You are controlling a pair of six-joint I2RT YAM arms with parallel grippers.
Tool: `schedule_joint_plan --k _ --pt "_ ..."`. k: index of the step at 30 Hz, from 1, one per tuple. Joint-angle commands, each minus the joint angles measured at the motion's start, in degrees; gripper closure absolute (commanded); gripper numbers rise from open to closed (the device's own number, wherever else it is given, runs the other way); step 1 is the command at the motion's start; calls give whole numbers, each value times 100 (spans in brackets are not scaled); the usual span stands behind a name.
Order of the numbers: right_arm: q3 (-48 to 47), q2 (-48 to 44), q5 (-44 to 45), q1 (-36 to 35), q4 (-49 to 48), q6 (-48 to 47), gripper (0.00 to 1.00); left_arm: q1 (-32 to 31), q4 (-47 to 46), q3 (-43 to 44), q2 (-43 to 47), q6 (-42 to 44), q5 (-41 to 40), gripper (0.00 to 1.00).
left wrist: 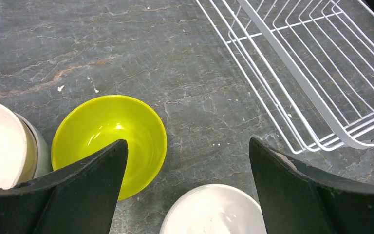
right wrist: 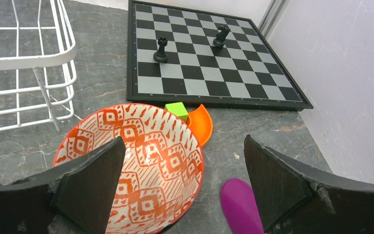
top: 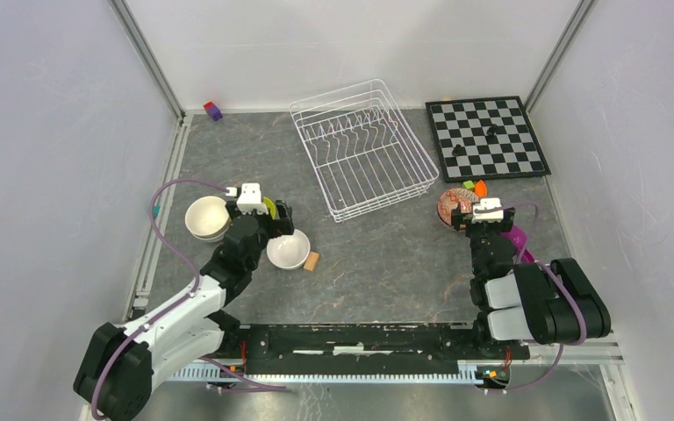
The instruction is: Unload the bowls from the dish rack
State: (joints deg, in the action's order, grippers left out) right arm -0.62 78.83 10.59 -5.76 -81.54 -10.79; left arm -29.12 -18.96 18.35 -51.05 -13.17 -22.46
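The white wire dish rack stands empty at the back centre; its corner shows in the left wrist view. A lime-yellow bowl, a plain white bowl and a white bowl stacked in another sit on the table left of the rack. My left gripper hovers open above the yellow and white bowls, holding nothing. A red-patterned bowl rests on the table right of the rack. My right gripper is open over its right rim, empty.
A chessboard with black pieces lies at the back right. A green block, an orange piece and a purple object crowd the red-patterned bowl. A small tan piece lies by the white bowl. A purple block sits far back left.
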Motion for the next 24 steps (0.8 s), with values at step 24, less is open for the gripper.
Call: schedule_joint_plan --k 24 --pt "530 25 108 16 32 -55 2 1454 -1551 359 -1391 715 -79 1"
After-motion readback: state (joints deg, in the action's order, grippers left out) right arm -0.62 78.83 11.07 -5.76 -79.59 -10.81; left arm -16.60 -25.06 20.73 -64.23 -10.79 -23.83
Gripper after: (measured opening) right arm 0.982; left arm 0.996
